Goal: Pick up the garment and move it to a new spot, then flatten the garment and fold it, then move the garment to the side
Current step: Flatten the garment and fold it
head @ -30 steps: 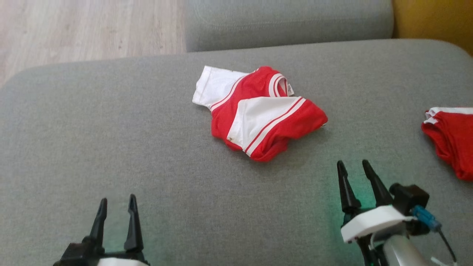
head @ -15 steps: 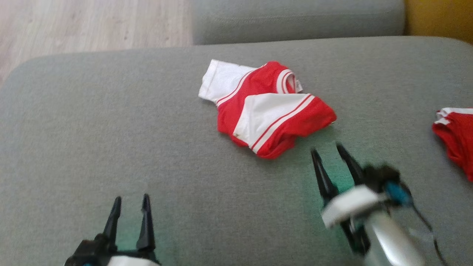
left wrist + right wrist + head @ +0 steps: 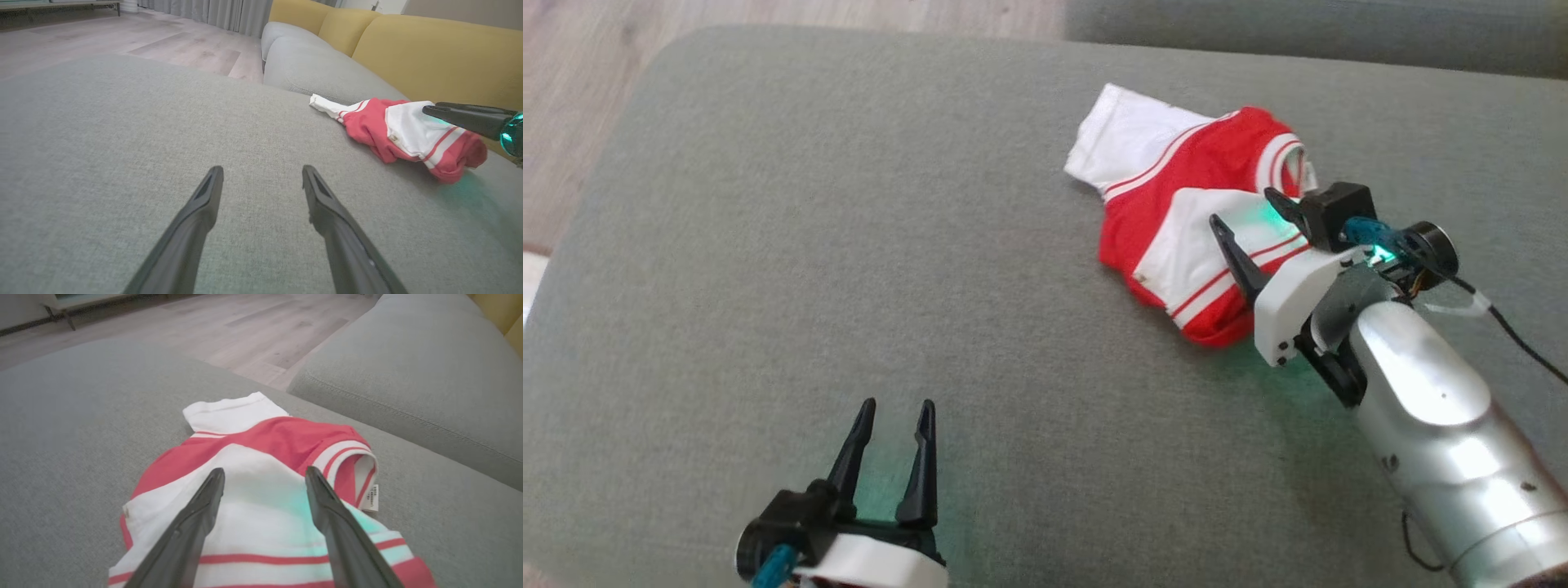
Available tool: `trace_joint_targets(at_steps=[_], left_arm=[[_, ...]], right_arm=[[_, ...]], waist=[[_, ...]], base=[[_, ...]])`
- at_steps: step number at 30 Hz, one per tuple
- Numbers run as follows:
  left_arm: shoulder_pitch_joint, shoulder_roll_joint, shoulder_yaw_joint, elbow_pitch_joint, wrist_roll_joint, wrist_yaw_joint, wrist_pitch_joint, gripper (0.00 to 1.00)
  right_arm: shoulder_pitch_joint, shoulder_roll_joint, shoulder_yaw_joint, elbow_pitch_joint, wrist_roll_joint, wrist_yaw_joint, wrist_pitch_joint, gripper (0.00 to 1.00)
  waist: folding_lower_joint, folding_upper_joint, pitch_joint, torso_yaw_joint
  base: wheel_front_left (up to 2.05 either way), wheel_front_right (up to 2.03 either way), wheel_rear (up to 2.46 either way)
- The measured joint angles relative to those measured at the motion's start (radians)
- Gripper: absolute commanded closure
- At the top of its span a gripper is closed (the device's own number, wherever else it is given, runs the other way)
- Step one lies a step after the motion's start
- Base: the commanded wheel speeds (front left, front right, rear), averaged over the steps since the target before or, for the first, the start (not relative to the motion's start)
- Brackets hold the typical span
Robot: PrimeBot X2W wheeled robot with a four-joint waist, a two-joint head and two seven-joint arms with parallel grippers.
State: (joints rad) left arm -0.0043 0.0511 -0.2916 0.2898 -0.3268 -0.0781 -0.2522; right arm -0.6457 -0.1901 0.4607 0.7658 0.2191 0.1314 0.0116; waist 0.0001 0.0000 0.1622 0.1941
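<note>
A red and white garment [image 3: 1176, 196] lies crumpled on the grey sofa cushion [image 3: 849, 245], toward the upper right of the head view. My right gripper [image 3: 1245, 214] hovers over its near right part, open, fingers spread above the white sleeve panel [image 3: 261, 498] with nothing between them. The garment [image 3: 265, 457] spreads under those fingers in the right wrist view, its collar and label at the right. My left gripper [image 3: 894, 408] stands open low over bare cushion at the lower left, well apart from the garment [image 3: 392, 126].
Wooden floor [image 3: 572, 98] lies beyond the cushion's left and far edge. A second grey cushion [image 3: 408, 367] sits behind the garment. Yellow sofa backs [image 3: 429, 57] rise at the far side. Wide bare cushion lies left of the garment.
The head camera has swung, shifting the whole picture. My right gripper has advanced from short of the garment to above its near right part. The left gripper stays open over the cushion.
</note>
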Motion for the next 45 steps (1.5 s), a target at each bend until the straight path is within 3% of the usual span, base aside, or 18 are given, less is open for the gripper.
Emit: trace_joint_targets(at_steps=[16,17,18,22,28,34,39,45], left_arm=[[-0.038,0.0,-0.033,0.011,-0.017,0.007,0.0,0.0],[-0.039,0.0,-0.033,0.012,-0.017,0.007,0.0,0.0],[-0.039,0.0,-0.033,0.013,-0.017,0.007,0.0,0.0],[-0.039,0.0,-0.033,0.016,-0.017,0.007,0.0,0.0],[-0.037,0.0,-0.03,0.028,-0.017,0.006,0.0,0.0],[-0.027,0.0,-0.03,0.032,-0.017,-0.003,0.0,0.0],[0.0,0.0,-0.031,0.038,-0.016,-0.011,0.0,0.0],[0.043,0.0,-0.026,0.052,-0.012,-0.015,0.0,0.0]], right_arm=[[-0.135,-0.018,0.156,0.114,0.036,0.0,0.017,0.0],[-0.135,-0.018,0.166,0.122,0.044,0.0,0.024,0.61],[-0.135,-0.018,0.176,0.128,0.056,0.0,0.03,1.0],[-0.135,-0.019,0.195,0.131,0.09,0.0,-0.002,1.0],[-0.165,-0.018,0.196,0.077,0.118,0.0,-0.198,1.0],[-0.284,0.03,0.17,-0.092,0.136,0.0,-0.261,1.0],[-0.397,0.094,0.068,-0.29,0.118,0.0,-0.267,1.0],[-0.455,0.082,-0.055,-0.252,-0.004,0.0,-0.27,1.0]], waist=[[-0.0001,0.0,0.044,0.026],[-0.0001,0.0,0.043,0.026],[-0.0001,0.0,0.043,0.026],[-0.0001,0.0,0.041,0.025],[-0.0001,0.0,0.017,0.026],[-0.0002,0.0,-0.028,0.046],[-0.0002,0.0,-0.057,0.093],[-0.0003,0.0,-0.085,0.152]], base=[[0.0,0.0,0.0],[0.0,0.0,0.0],[0.0,0.0,0.0],[0.0,0.0,0.0],[0.0,0.0,0.0],[0.0,0.0,0.0],[0.0,0.0,0.0],[0.0,0.0,0.0]])
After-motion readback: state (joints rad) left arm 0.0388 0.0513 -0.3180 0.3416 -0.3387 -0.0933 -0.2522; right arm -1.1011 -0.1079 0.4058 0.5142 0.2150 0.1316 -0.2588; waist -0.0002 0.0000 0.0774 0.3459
